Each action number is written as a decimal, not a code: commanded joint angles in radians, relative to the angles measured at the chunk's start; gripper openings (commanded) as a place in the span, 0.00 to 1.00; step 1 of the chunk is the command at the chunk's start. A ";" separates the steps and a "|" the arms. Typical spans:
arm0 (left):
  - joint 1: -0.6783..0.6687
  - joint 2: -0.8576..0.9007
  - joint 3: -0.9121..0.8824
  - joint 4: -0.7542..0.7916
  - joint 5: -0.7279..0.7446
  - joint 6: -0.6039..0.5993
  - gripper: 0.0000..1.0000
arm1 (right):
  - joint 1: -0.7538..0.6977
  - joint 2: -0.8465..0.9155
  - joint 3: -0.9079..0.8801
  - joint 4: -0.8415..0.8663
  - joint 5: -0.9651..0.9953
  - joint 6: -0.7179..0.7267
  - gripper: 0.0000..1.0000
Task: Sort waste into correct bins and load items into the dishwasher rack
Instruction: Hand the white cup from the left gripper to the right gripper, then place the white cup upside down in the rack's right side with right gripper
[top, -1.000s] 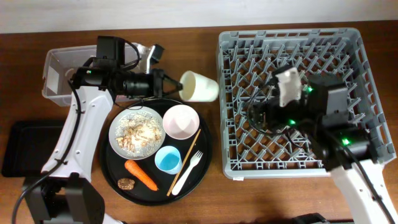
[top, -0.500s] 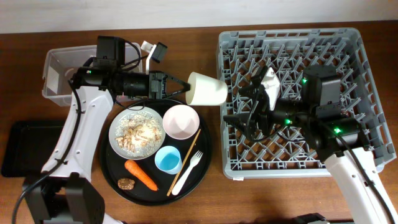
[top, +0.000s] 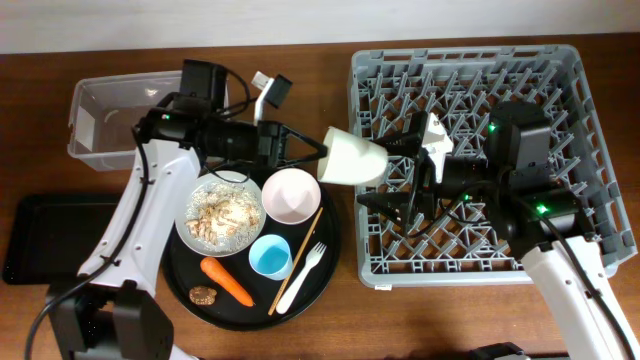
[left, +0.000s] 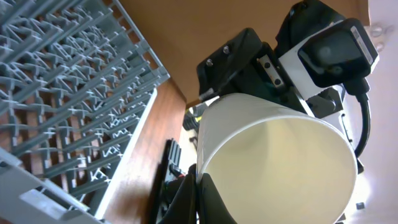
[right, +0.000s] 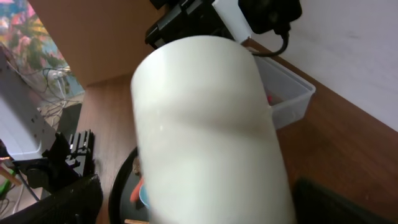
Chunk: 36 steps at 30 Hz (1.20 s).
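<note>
My left gripper is shut on the rim of the small white cup and holds it on its side in the air, at the left edge of the grey dishwasher rack. My right gripper is open, one finger on each side of the cup's base. The cup fills the right wrist view. In the left wrist view my fingers pinch its rim. The plate with rice scraps, bowl, blue cup, fork, chopstick, carrot and brown lump lie below.
Those items sit on a round black tray in front of the left arm. The clear tub stands at the back left. The flat black tray lies at the left edge. The rack takes up the right half.
My left arm has carried the white cup to the right, up to the rack's left edge. My right gripper has moved left and now straddles the cup.
</note>
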 joint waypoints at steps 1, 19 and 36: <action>-0.011 -0.019 0.012 -0.005 0.034 -0.018 0.01 | 0.006 0.018 0.016 0.008 -0.026 -0.013 0.95; -0.010 -0.019 0.012 -0.005 -0.094 -0.018 0.34 | 0.006 0.019 0.016 0.017 -0.033 -0.009 0.49; 0.172 -0.019 0.013 -0.222 -0.875 -0.018 0.54 | -0.138 0.018 0.120 -0.335 0.653 0.262 0.34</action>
